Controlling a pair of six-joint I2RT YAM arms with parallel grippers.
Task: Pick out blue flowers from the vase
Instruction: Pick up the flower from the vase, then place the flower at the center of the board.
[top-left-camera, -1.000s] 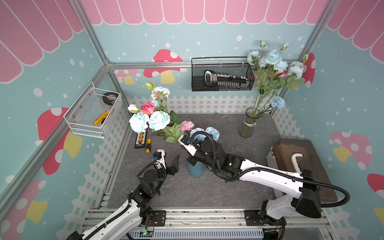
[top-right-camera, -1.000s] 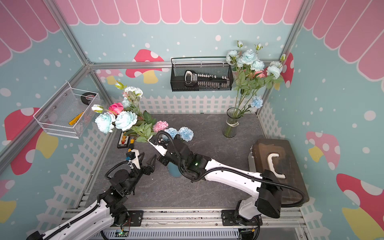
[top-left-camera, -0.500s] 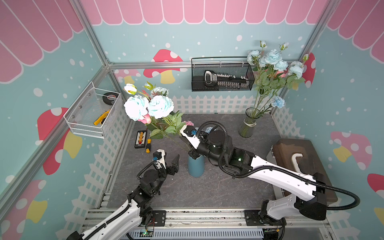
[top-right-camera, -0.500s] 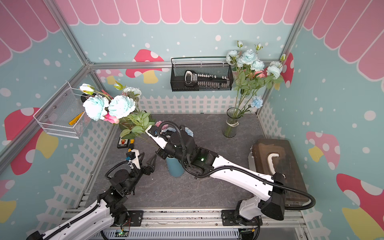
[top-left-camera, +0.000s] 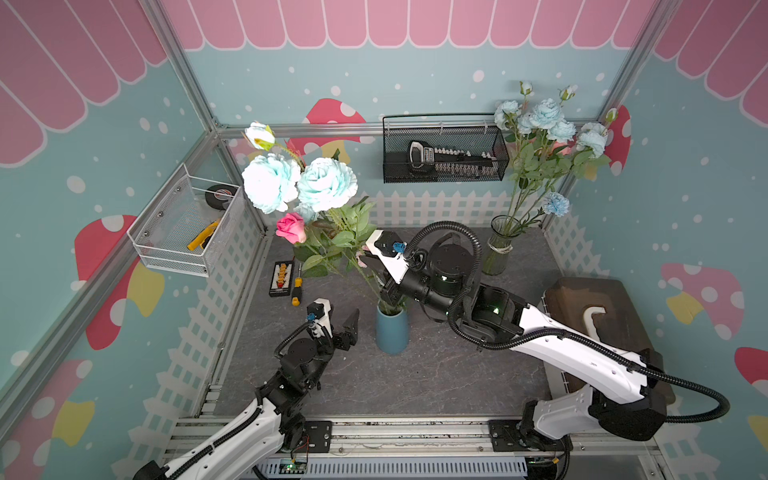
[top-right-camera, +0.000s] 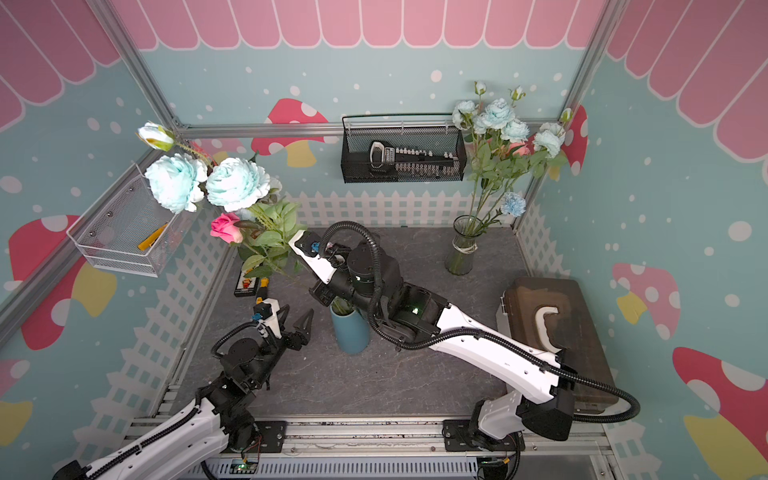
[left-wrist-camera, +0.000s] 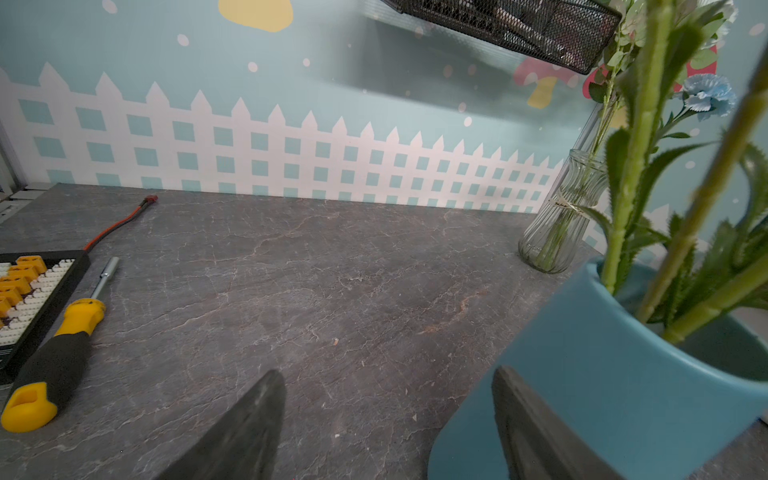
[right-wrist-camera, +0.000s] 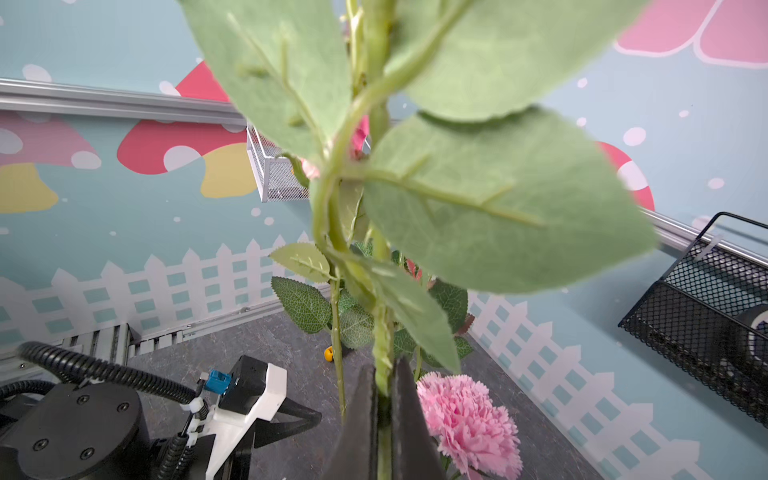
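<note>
Two big pale blue flowers (top-left-camera: 299, 185) and a white bud (top-left-camera: 258, 136) on one leafy spray hang high over the table's left side, also in a top view (top-right-camera: 208, 183). My right gripper (top-left-camera: 368, 261) is shut on that spray's green stem (right-wrist-camera: 381, 332), above the blue vase (top-left-camera: 391, 332). A pink rose (top-left-camera: 291, 227) and a pink carnation (right-wrist-camera: 469, 415) sit below the blue blooms. Green stems stand in the vase (left-wrist-camera: 615, 374). I cannot tell whether the held stem's lower end is clear of it. My left gripper (top-left-camera: 343, 316) is open and empty, just left of the vase (top-right-camera: 350, 332).
A glass vase (top-left-camera: 498, 249) with more blue flowers (top-left-camera: 544, 120) stands at the back right. A bit box (top-left-camera: 281, 277) and yellow screwdriver (top-left-camera: 296, 286) lie at the left. Wire baskets hang on the left wall (top-left-camera: 187, 224) and back wall (top-left-camera: 444, 153). A brown box (top-left-camera: 598, 316) sits right.
My right gripper has risen with the blue spray, so the blooms climbed up and toward the back left. The left arm has stayed where it was.
</note>
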